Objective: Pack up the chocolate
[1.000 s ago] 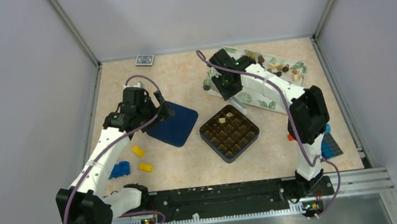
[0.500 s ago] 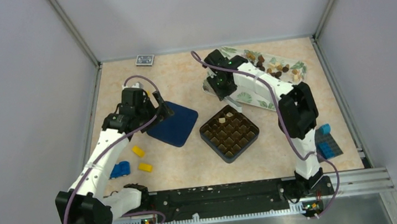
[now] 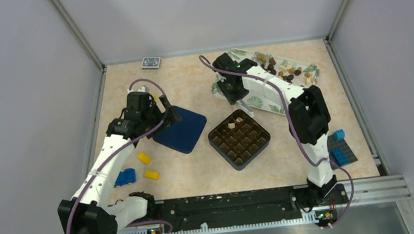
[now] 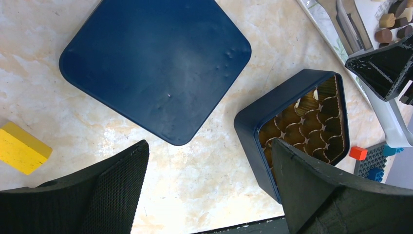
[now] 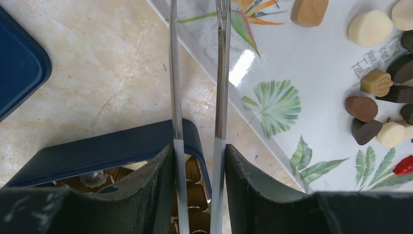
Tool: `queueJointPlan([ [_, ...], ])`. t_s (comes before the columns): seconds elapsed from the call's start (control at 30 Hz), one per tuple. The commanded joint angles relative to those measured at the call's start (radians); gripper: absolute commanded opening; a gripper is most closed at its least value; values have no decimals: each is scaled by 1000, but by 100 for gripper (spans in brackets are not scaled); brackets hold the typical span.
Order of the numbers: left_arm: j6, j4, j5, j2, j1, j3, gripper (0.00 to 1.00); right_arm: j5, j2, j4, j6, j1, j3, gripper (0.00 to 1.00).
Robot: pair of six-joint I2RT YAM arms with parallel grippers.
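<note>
right gripper (image 5: pixel 197 156) clamps tweezers (image 5: pixel 174 73) | blades narrowly parted, pale tips near box corner | left gripper (image 4: pixel 208 146) wide, empty, near lid (image 4: pixel 156 63)

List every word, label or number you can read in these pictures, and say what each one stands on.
"Sweet": embossed on the light brown chocolate lying on the leaf-printed tray, seen in the right wrist view.
Dark script printed on the same tray, beside the pile of chocolates: too blurred to read.
Small blue card at the far edge, seen in the top view: too small to read.
No other text or numbers show.
</note>
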Motion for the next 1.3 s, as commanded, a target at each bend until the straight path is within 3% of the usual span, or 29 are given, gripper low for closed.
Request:
queueJointPlan([
  [0.0, 3, 2, 2, -8, 7, 12, 99, 15, 3, 7, -19, -3, 68, 39],
  [0.77, 5, -6, -12, -18, 10, 9, 99, 118, 78, -33, -60, 36, 140, 36],
  [0.97, 6, -5, -9, -21, 13, 8, 99, 135, 62, -57, -57, 42, 162, 21],
  [1.27, 17, 5, 9, -12, 17, 9, 99, 129, -117, -36, -23, 40, 80, 16],
])
